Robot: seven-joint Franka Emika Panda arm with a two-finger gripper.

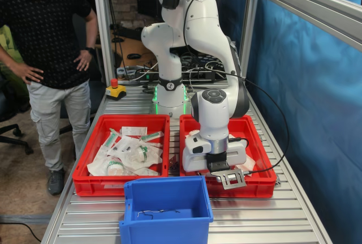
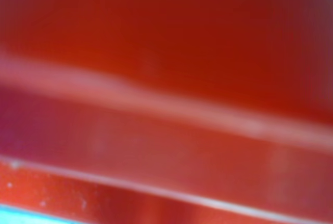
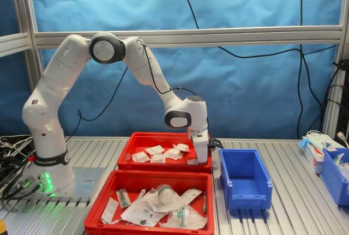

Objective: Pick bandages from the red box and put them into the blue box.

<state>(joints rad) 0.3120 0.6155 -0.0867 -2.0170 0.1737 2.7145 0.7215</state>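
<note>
- Red box point(image 3: 143, 143) with small white bandages point(image 3: 158, 154) lies on the slatted metal table point(image 3: 289, 216), beside a twin red crate point(image 3: 95, 217) of green-marked packs point(image 3: 163, 202).
- Reaching down into the red box at the end nearest the blue box point(image 3: 245, 179), the gripper point(image 3: 201, 158) has its fingers hidden, so whether it is wide, narrow or holding anything cannot be told.
- Blurred red plastic fills the wrist view.
- Blue box point(image 1: 166, 210) stands just beside both crates.
</note>
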